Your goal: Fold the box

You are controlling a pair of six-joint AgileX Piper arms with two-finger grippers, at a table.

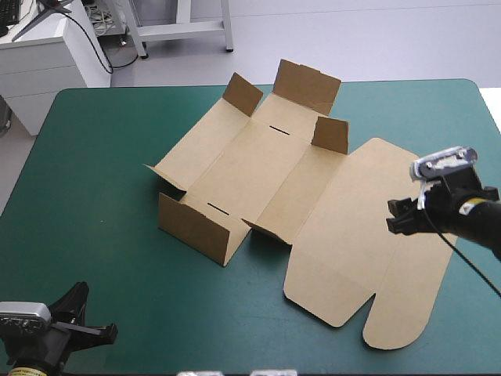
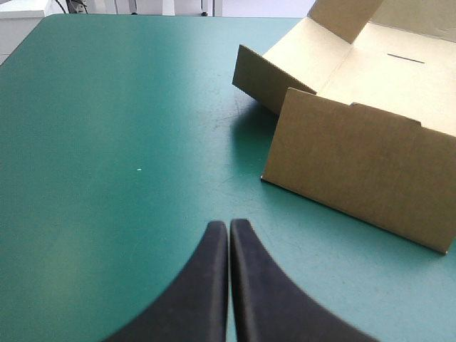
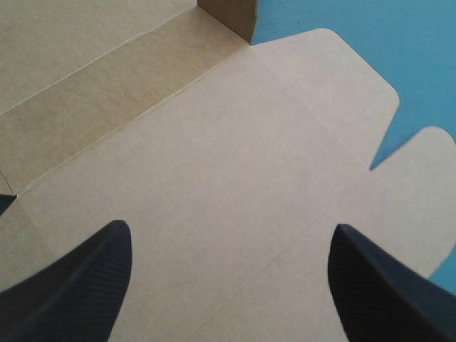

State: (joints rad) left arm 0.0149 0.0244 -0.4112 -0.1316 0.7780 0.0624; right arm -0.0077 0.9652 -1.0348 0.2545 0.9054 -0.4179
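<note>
The brown box point(image 1: 266, 180) lies as a cut sheet in the middle of the table. Several of its side flaps stand raised, and the lid panel point(image 1: 368, 251) with its rounded tabs lies flat toward the right front. My right gripper point(image 1: 398, 216) hovers over the lid's right part. In the right wrist view it is open point(image 3: 231, 235), with the lid point(image 3: 235, 135) under it and nothing between its fingers. My left gripper point(image 1: 100, 334) sits at the table's front left corner, well away from the box. It is shut point(image 2: 229, 229), and a raised front flap point(image 2: 356, 167) stands ahead of it to one side.
The teal-green cover point(image 1: 94, 180) stretches from the box to the table's left edge. A white cabinet point(image 1: 43, 66) stands just beyond the far left corner. The table's right edge runs close behind my right arm.
</note>
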